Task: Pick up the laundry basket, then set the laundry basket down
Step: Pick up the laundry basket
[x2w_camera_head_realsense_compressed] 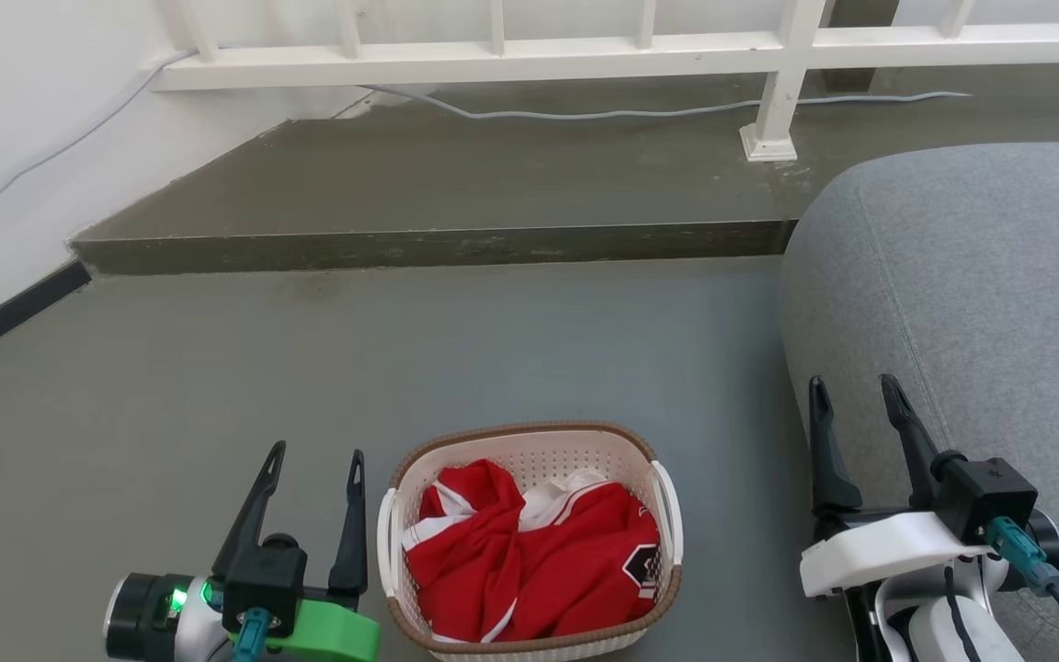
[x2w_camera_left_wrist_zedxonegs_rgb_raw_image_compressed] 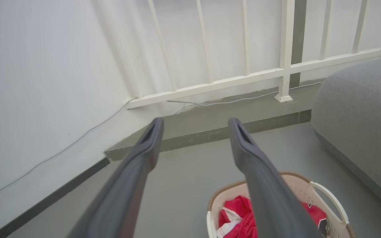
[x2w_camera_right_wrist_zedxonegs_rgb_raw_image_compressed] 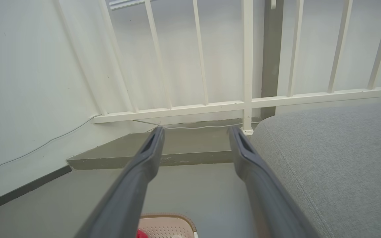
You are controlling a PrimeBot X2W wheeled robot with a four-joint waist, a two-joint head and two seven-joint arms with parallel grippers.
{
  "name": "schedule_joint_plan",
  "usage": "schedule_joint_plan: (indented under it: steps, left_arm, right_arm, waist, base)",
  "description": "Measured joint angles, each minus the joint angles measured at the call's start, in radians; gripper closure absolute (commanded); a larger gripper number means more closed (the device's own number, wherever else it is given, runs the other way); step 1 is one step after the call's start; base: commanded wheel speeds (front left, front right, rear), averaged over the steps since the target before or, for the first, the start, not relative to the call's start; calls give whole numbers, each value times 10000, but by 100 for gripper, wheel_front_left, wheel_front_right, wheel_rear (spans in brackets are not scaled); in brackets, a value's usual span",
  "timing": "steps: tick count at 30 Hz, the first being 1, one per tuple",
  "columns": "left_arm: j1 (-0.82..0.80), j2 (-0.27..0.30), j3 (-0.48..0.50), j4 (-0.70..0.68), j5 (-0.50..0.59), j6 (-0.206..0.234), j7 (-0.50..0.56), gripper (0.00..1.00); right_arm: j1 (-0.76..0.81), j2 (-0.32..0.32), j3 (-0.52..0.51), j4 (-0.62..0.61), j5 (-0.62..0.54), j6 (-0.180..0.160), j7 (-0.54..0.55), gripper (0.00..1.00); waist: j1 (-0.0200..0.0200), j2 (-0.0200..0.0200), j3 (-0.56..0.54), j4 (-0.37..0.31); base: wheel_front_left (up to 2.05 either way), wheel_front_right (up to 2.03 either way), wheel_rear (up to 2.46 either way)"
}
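The laundry basket (x2w_camera_head_realsense_compressed: 548, 457) sat on the grey floor (x2w_camera_head_realsense_compressed: 493, 349), between the two grippers and touching neither. A big grey sofa (x2w_camera_head_realsense_compressed: 980, 276) lay just beside the right gripper (x2w_camera_head_realsense_compressed: 850, 381), on its right side. Far ahead of both grippers stood a white railing (x2w_camera_head_realsense_compressed: 493, 62) on a low step (x2w_camera_head_realsense_compressed: 447, 184). Red and white clothes (x2w_camera_head_realsense_compressed: 539, 561) lay in the basket. The left gripper (x2w_camera_head_realsense_compressed: 318, 450) was near the basket's white handle (x2w_camera_head_realsense_compressed: 388, 542). Both grippers had their fingers spread apart and held nothing. A thin cable (x2w_camera_head_realsense_compressed: 585, 114) ran along the step.
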Motion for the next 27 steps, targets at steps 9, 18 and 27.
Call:
schedule_joint_plan:
  steps: [9, 18, 27]
  left_arm:
    - [0, -8, -6, -2, -77, 0, 0, 0]
    - [-2, -56, 2, -174, -194, -2, 0, 0]
    - [-193, -88, 23, -336, -449, -19, 0, 0]
  right_arm:
    - [2, 0, -35, -10, 0, 0, 0, 0]
    - [15, -2, -107, -182, -2, 0, 0, 0]
    - [-173, -2, -102, -351, -42, -2, 0, 0]
  waist:
    - [0, 0, 53, 5]
    - [0, 0, 365, 11]
    - [0, 0, 1093, 14]
  base:
    - [0, 0, 0]
    - [0, 0, 0]
    - [0, 0, 0]
